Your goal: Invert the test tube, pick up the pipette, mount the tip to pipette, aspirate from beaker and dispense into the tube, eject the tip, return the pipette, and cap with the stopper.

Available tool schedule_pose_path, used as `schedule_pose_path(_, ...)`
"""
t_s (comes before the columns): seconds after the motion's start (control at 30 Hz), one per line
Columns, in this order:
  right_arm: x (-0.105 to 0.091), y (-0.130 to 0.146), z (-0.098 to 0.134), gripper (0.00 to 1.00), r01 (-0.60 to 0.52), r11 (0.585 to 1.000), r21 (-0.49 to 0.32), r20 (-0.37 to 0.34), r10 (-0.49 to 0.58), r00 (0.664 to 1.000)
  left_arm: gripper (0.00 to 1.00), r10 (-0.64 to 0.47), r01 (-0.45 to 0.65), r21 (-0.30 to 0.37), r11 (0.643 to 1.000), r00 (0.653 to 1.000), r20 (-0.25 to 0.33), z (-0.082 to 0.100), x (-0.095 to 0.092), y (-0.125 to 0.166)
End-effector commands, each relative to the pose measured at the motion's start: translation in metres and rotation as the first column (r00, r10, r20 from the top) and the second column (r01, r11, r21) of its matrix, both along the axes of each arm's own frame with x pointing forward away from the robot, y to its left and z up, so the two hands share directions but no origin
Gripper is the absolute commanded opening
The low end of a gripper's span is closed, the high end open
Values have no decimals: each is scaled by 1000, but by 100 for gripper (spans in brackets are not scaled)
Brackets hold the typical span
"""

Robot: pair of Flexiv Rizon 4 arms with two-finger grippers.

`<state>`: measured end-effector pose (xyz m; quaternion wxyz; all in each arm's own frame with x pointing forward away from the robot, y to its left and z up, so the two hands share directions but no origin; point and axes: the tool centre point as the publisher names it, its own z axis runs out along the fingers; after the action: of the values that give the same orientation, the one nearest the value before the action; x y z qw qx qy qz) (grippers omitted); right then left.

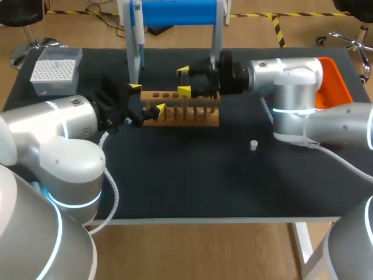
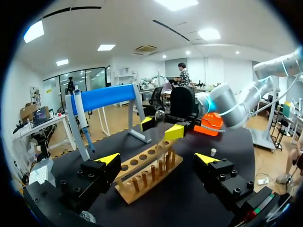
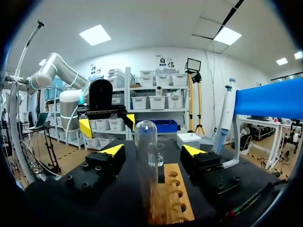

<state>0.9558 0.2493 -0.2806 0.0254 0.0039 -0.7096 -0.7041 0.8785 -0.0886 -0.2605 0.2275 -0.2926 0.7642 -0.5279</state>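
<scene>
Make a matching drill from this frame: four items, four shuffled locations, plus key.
1 test tube
2 stopper
3 pipette
4 tip box

A hanging on the blue stand
B far left corner of the table
C between the right gripper's open fingers
D alone, right of the rack

Pairs: 1-C, 2-D, 3-A, 4-B

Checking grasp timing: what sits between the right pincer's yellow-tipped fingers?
A clear glass test tube, rounded end up, stands inside the open right pincer, touching neither finger, at the light wooden tube rack. The right wrist view shows it.
</scene>
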Motion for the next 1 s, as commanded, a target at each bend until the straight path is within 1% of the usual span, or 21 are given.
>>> schedule_pose_path(0.03, 3, 0, -3, 36, -10, 1000, 3, 1, 10, 1000, 100, -6, 6, -2, 1000, 1000, -2, 0, 0, 2)
schedule_pose_path(0.07, 3, 0, -4, 36, -11, 1000, 1, 1, 11, 1000, 100, -6, 6, -2, 1000, 1000, -2, 0, 0, 2)
schedule_pose_path(0.2, 3, -1, -5, 35, -12, 1000, 0, 1, 12, 1000, 100, -6, 6, -2, 1000, 1000, -2, 0, 0, 2)
schedule_pose_path(0.3, 4, -1, -5, 28, -14, 1000, 1, 2, 14, 1000, 100, -6, 6, -2, 1000, 1000, -2, 0, 0, 2)
schedule_pose_path(0.33, 4, -1, -5, 24, -15, 1000, 1, 2, 15, 1000, 100, -6, 6, -2, 1000, 1000, -2, 0, 0, 2)
schedule_pose_path(0.37, 4, -1, -5, 15, -15, 1000, 1, 2, 15, 1000, 100, -6, 6, -2, 1000, 1000, -2, 0, 0, 2)
schedule_pose_path(0.43, 3, -2, -4, 0, -17, 1000, 1, 3, 17, 1000, 100, -6, 6, -2, 1000, 1000, -2, 0, 0, 2)
schedule_pose_path(1.0, -1, -5, 10, 0, -24, 1000, -4, 18, 24, 1000, 100, -6, 6, -2, 1000, 1000, -2, 0, 0, 2)
